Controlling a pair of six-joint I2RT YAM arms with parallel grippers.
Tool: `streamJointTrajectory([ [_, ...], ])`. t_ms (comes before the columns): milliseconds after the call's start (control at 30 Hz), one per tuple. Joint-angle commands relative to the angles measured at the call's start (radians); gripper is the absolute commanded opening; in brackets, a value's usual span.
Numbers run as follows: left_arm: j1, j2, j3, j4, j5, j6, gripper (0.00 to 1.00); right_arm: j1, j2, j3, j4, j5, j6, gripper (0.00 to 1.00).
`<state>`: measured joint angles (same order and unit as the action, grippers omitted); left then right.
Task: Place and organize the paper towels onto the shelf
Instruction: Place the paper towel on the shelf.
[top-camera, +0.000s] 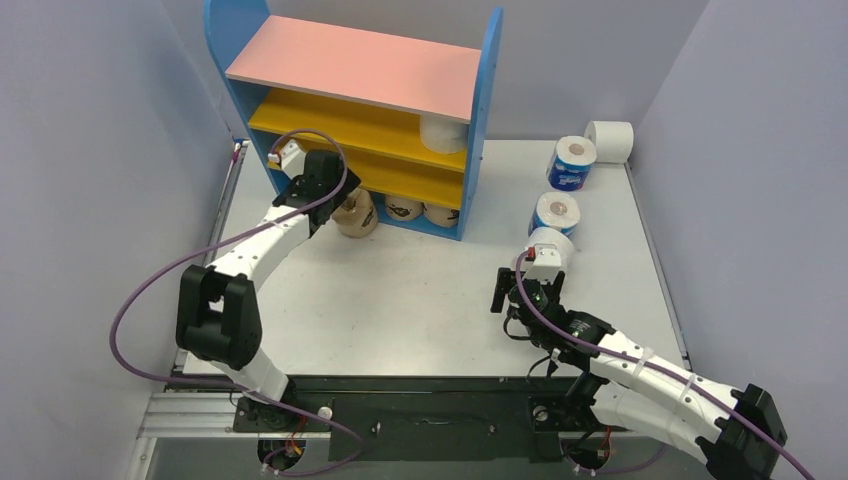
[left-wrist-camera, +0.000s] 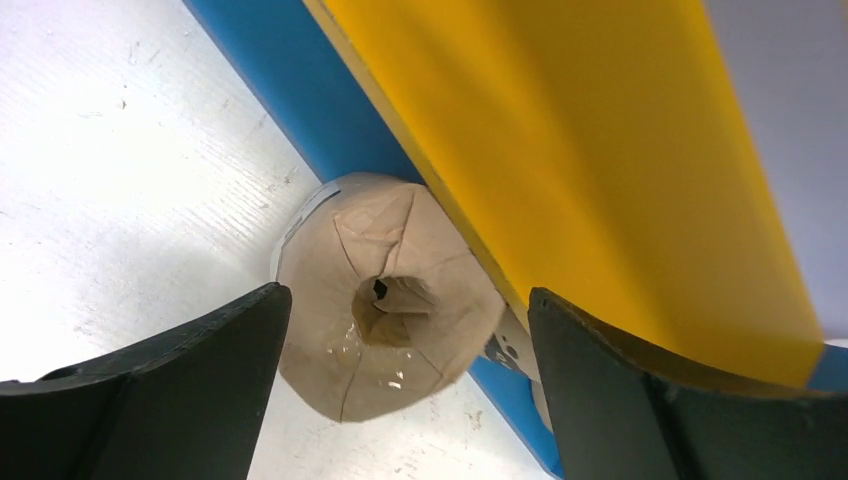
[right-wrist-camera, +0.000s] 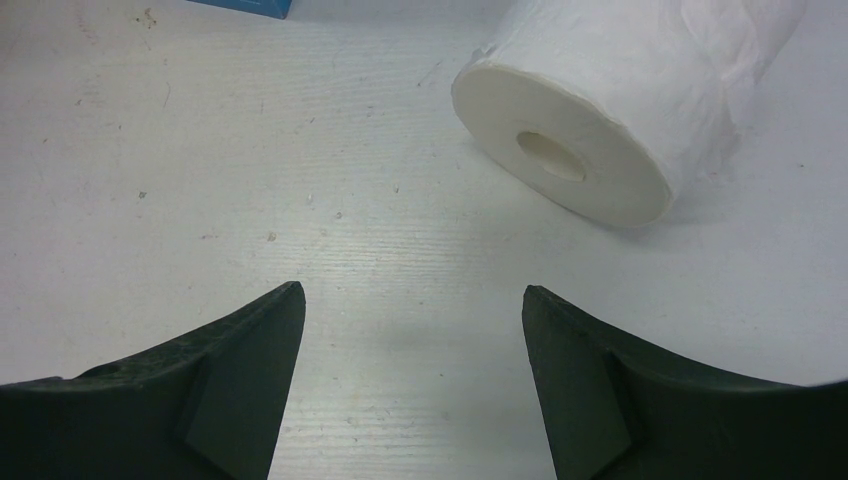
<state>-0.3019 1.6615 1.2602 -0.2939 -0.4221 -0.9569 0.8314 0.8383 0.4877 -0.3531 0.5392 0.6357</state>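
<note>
Up top, L gripper (top-camera: 325, 192) sits at the shelf's (top-camera: 355, 62) lower-left front by a tan roll (top-camera: 356, 213); 2 more tan rolls (top-camera: 403, 208) in the bottom tier, shelved white roll (top-camera: 443, 133) on the middle board, blue rolls (top-camera: 571, 163) on the table (top-camera: 420, 290) at R. L wrist: jaws spread wide, released, tan roll between them at the blue base. R wrist: R gripper (right-wrist-camera: 412, 300) jaws apart, holding nothing, loose white roll (right-wrist-camera: 600, 110) on the table ahead-right.

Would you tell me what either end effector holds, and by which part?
Nothing is held: left end effector open by the tan roll, right end effector open over the table.
</note>
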Motion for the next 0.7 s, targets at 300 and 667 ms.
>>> streamJointTrajectory([
  [300, -0.031, -0.246, -0.081, -0.010, -0.070, 0.086, 0.97, -0.005, -0.031, 0.012, 0.020, 0.021, -0.013, 0.75],
  [667, -0.054, -0.408, -0.343, 0.143, -0.013, 0.175, 0.98, -0.003, -0.033, 0.005, 0.030, 0.002, -0.015, 0.75],
])
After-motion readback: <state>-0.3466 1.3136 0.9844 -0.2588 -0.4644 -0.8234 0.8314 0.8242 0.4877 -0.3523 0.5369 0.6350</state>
